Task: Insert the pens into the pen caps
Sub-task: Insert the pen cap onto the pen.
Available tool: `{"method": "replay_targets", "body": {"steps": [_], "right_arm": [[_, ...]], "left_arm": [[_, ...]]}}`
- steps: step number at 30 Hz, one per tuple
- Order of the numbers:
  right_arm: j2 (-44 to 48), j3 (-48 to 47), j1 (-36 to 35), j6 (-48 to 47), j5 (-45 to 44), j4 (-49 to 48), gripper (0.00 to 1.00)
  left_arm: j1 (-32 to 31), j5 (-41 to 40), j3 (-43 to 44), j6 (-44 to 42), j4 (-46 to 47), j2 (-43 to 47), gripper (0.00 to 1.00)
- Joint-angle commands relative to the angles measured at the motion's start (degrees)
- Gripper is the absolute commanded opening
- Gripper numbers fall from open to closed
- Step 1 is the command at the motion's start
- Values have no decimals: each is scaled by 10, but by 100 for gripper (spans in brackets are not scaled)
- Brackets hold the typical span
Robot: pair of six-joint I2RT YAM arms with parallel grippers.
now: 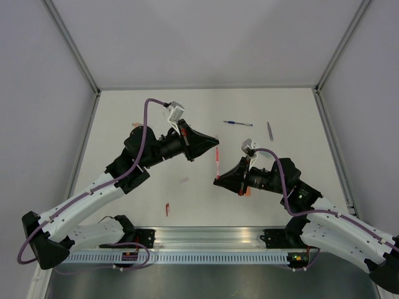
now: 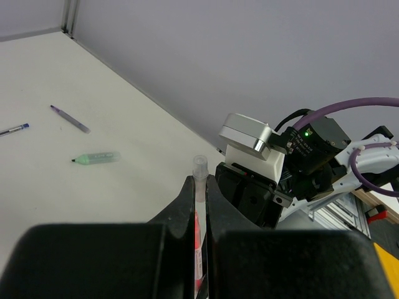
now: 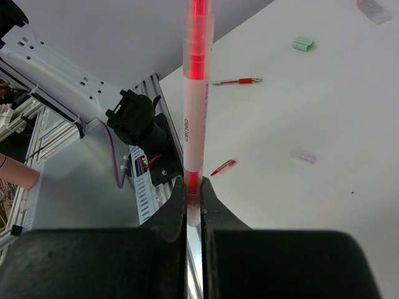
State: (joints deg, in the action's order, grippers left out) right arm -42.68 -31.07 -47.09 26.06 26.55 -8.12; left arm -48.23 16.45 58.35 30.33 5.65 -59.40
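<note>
A red pen (image 1: 217,162) with a translucent barrel spans the gap between my two grippers above the table. My left gripper (image 1: 212,146) is shut on its far end; in the left wrist view (image 2: 199,182) a clear tip (image 2: 199,164) pokes out past the fingertips. My right gripper (image 1: 219,181) is shut on its near end; in the right wrist view (image 3: 194,185) the barrel (image 3: 196,93) rises straight from the jaws. I cannot tell whether a cap sits on either end. A blue pen (image 1: 238,123) and a dark grey pen (image 1: 270,131) lie at the back.
A red cap (image 1: 167,209) lies near the front rail, also in the right wrist view (image 3: 223,167). A pale cap (image 1: 184,180) lies mid-table. A mint green cap (image 3: 304,43), another red pen (image 3: 237,81) and a mint green pen (image 2: 95,157) lie on the table.
</note>
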Motion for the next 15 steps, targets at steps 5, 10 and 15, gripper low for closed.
{"method": "replay_targets", "body": {"steps": [5,10,15], "right_arm": [[7,-15,-3,-11,-11,-5,0],[6,-15,-3,-11,-14,-5,0],[8,-15,-2,-11,-14,-4,0]], "left_arm": [[2,-6,6,-26,4,11,2],[2,1,1,-29,6,10,2],[2,-6,-4,-33,2,10,2]]}}
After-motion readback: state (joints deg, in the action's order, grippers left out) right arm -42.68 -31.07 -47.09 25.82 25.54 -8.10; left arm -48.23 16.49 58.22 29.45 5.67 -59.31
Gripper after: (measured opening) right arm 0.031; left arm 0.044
